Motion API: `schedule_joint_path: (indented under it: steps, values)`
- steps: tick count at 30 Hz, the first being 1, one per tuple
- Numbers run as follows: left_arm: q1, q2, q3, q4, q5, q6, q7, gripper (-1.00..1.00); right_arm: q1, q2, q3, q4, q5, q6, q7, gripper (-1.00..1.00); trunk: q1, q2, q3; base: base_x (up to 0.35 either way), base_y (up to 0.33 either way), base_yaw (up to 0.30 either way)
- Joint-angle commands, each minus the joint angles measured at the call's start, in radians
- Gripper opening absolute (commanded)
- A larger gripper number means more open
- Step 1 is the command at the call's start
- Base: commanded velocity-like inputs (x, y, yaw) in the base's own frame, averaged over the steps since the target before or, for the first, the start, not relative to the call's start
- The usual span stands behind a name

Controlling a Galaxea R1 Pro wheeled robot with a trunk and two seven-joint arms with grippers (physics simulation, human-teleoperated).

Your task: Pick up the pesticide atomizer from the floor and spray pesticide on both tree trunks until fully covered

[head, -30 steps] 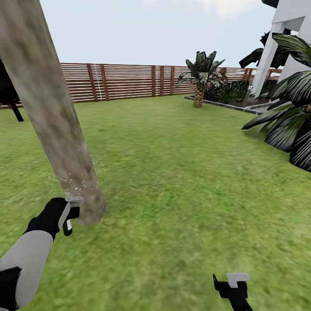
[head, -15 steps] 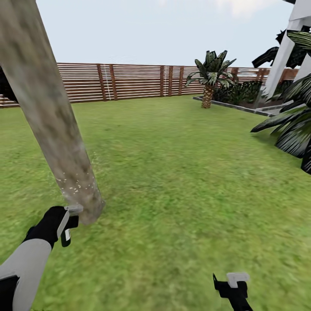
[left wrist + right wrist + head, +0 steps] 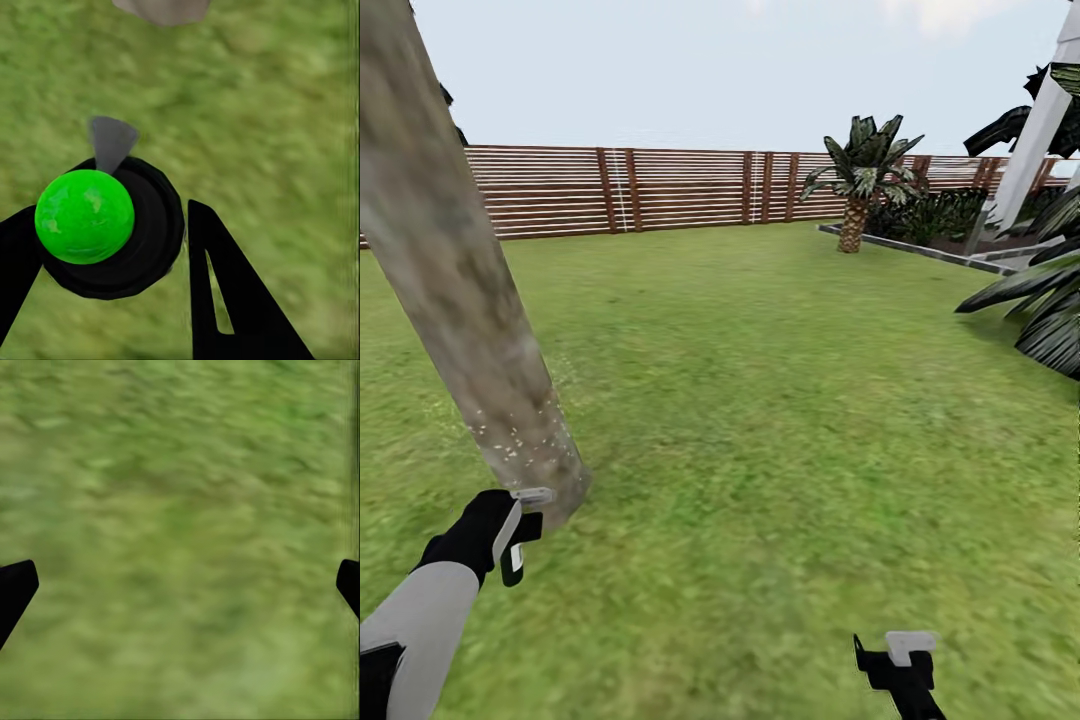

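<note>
Short palm (image 3: 863, 172) with scaly trunk at two o'clock, beside a dark hedge (image 3: 930, 212) and grey kerb (image 3: 920, 249); white building column (image 3: 1040, 130) and drooping dark fronds (image 3: 1040, 310) at three o'clock.

mottled grey-beige tree trunk (image 3: 455, 290), white-specked

green-topped black atomizer (image 3: 105, 225) upright just beside the mottled grey-brown trunk (image 3: 470, 300), white pesticide specks (image 3: 510, 440) near its base.
</note>
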State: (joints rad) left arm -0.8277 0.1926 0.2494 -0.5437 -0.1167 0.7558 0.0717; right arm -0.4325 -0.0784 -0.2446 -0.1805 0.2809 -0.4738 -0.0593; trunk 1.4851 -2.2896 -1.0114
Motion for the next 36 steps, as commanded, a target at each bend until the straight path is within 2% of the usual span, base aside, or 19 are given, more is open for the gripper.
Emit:
schedule_joint_path:
  steps: [1,5,12,19,27,36]
  values:
    - [-0.001,-0.001,0.005,-0.001,-0.011,0.005,-0.004,-1.0,-0.001,0.0,-0.004,0.001,0.011,-0.003,-0.005,1.0,0.0,0.0,-0.001,0.019,-0.269,0.0]
    - [-0.001,-0.001,0.005,-0.001,-0.011,0.005,-0.004,-1.0,-0.001,0.001,-0.004,0.001,0.01,-0.002,-0.005,1.0,0.0,0.0,-0.001,0.006,-0.272,0.029]
    - [-0.001,-0.004,0.005,-0.003,-0.008,0.004,-0.004,-1.0,-0.001,0.002,-0.004,0.001,0.011,-0.002,-0.005,1.0,0.0,0.0,-0.001,0.073,-0.266,0.25]
    - [-0.005,-0.014,0.006,-0.016,-0.005,0.001,-0.005,-1.0,-0.001,0.002,-0.004,0.003,0.011,-0.002,-0.005,1.0,0.0,0.0,-0.001,0.212,-0.217,0.257]
    - [-0.023,-0.019,0.003,-0.024,-0.003,0.001,-0.006,-1.0,-0.001,0.0,-0.004,0.002,0.011,-0.002,-0.005,1.0,0.0,0.0,-0.001,0.238,-0.195,0.023]
    - [-0.019,-0.018,0.007,-0.081,-0.004,0.005,-0.006,-1.0,-0.001,0.0,-0.004,0.003,0.011,-0.002,-0.005,1.0,0.0,0.0,-0.001,0.218,-0.162,0.215]
